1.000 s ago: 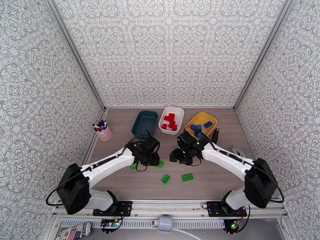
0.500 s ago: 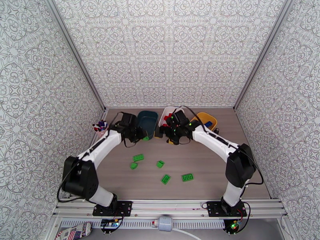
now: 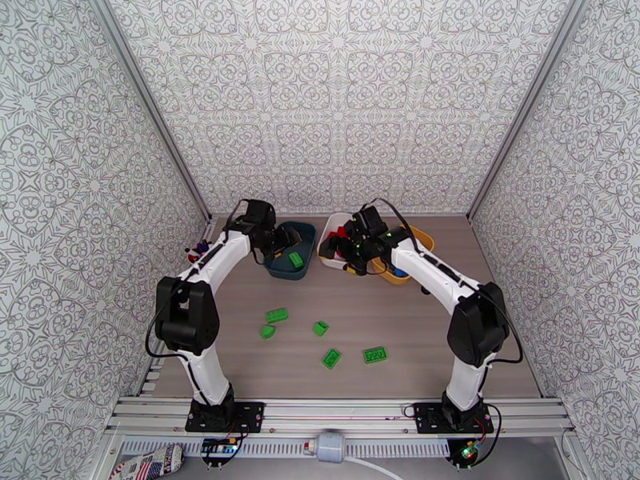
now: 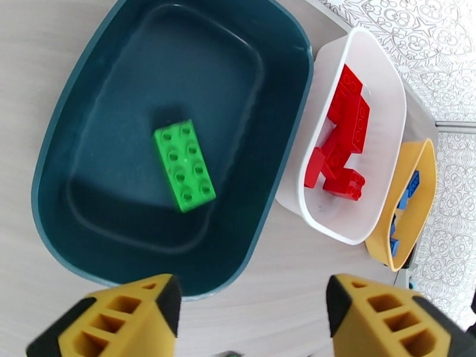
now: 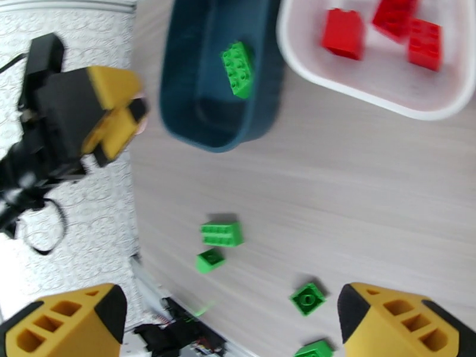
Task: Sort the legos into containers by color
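A long green lego (image 4: 184,165) (image 3: 296,260) lies flat in the dark teal container (image 4: 279,144) (image 3: 306,234). My left gripper (image 4: 250,316) (image 3: 276,240) hovers over that tray's near rim, open, with nothing between its yellow fingers (image 4: 125,316). Red legos (image 4: 345,138) (image 5: 345,31) fill the white container (image 4: 387,96) (image 5: 369,93), and blue ones (image 4: 410,185) sit in the yellow container (image 4: 416,233) (image 3: 422,238). My right gripper (image 5: 232,328) (image 3: 340,250) hangs open and empty above the white tray's near left corner.
Several green legos lie loose mid-table: a long one (image 3: 277,315) (image 5: 221,233), a small one (image 3: 267,331) (image 5: 209,260), a square one (image 3: 321,327) (image 5: 307,298), and two nearer me (image 3: 331,358) (image 3: 374,354). A cup of pens (image 3: 197,251) stands at the left wall behind my left arm.
My left arm carried a green lego from mid-table to the teal tray and opened; the brick now lies inside. My right gripper swung from mid-table back over the white tray and opened wide.
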Robot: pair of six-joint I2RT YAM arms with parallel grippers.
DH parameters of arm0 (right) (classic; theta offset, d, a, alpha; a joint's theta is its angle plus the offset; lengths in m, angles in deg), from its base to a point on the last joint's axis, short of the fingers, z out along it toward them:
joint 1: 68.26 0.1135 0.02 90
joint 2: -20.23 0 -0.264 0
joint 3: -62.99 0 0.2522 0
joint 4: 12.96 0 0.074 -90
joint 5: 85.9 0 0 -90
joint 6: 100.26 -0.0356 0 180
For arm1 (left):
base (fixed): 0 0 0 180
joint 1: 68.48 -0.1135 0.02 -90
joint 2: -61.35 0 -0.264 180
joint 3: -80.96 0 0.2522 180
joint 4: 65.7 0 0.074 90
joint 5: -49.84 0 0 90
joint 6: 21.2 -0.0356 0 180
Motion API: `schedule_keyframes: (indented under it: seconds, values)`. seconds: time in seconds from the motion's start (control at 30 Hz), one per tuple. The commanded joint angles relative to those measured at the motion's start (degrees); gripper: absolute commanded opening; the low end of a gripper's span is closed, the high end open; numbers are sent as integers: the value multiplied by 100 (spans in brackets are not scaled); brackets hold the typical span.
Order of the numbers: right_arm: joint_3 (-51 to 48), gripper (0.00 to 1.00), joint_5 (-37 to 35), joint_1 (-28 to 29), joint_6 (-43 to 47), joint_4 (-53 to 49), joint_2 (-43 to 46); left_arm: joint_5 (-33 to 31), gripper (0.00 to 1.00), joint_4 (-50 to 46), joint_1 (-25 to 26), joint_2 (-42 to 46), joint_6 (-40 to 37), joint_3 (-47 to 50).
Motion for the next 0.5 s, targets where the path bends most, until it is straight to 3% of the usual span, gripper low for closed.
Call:
schedule_keyframes:
  seconds: [0.0, 0.1, 0.27, 0.47]
  values:
    - [-555, 99, -751, 6, 191, 90, 679, -285, 73, -396, 133, 252, -293, -81]
    - [-945, 99, -970, -31, 190, 129, 1001, -618, 74, -599, 313, 500, -474, 34]
    - [-1277, 99, -723, -158, 151, -134, 1095, -1042, 75, -865, 740, 946, -758, 437]
    - [-1770, 88, -470, -169, 133, -166, 1186, -1318, 78, -1016, 1401, 1371, -967, 1048]
